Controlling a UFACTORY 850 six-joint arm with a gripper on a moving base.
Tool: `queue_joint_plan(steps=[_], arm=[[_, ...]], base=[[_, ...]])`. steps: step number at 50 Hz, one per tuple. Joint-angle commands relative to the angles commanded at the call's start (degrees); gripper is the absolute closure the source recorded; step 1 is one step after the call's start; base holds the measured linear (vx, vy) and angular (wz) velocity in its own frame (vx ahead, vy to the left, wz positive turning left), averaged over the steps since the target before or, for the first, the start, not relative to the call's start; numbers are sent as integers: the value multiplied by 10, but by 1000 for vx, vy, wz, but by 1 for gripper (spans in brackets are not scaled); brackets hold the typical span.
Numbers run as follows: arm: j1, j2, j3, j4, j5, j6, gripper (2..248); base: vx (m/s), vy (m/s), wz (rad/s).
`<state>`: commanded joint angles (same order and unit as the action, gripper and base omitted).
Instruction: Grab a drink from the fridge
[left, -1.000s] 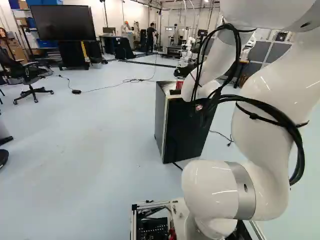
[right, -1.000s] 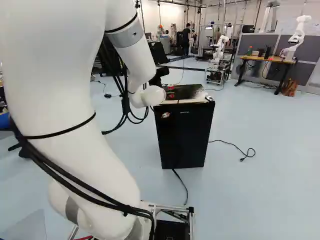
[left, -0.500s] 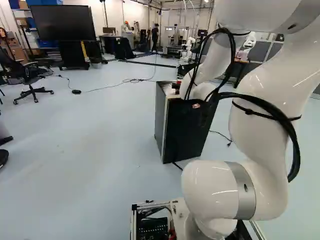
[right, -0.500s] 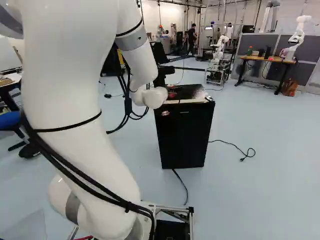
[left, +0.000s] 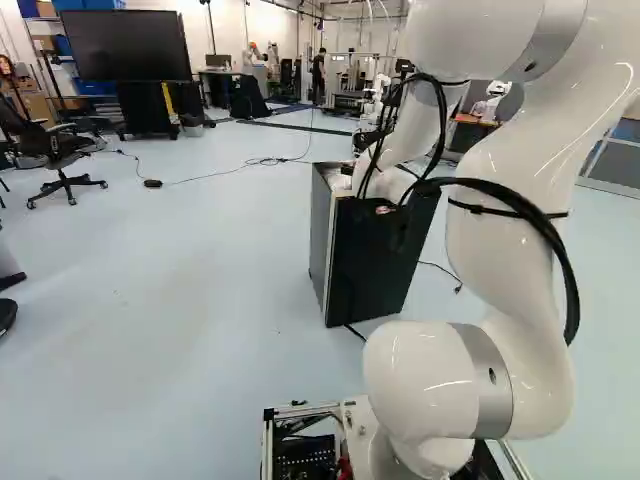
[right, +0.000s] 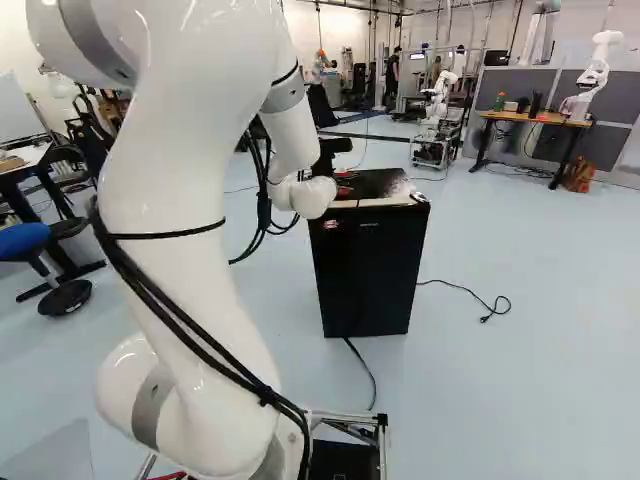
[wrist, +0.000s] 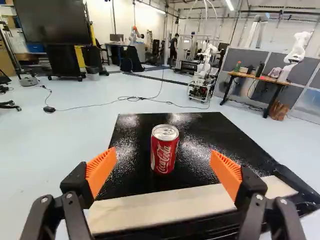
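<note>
Arm (right: 180, 170) reaches to the fridge top. Its slack cables (left: 548, 235) loop close to the fridge; they could snag on its edge if the arm swings low.

Fridge (right: 366, 270) stands upright, top glossy and probably slick. A shove there likely slides a drink instead of letting it settle into the grip.

Power cord (right: 362, 372) runs from the fridge's foot toward the base. Driving over it could tug the fridge.

Pale strip (wrist: 165, 205) lies along the fridge top's near edge. Too low an approach may catch a fingertip there.

Gripper (wrist: 164, 151) is over the near part of the fridge top, fingers spread wide, well beyond can width. Released, holds nothing; no contact seen.

Can (wrist: 164, 157), red, is the drink: upright on the fridge top, not inside, roughly centred ahead of the fingers. Likely failure: approach drifts sideways, one orange pad (wrist: 100, 171) hits first, can tips or skids off the fridge.
</note>
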<state>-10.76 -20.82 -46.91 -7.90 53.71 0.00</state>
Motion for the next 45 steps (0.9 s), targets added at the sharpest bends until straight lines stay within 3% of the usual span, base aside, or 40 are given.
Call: queue_joint_plan(steps=[26, 45], arm=[[6, -78, -61, 31, 41, 0, 3], [9, -115, -85, 34, 45, 0, 3]], base=[[0, 0, 0], [0, 0, 0]])
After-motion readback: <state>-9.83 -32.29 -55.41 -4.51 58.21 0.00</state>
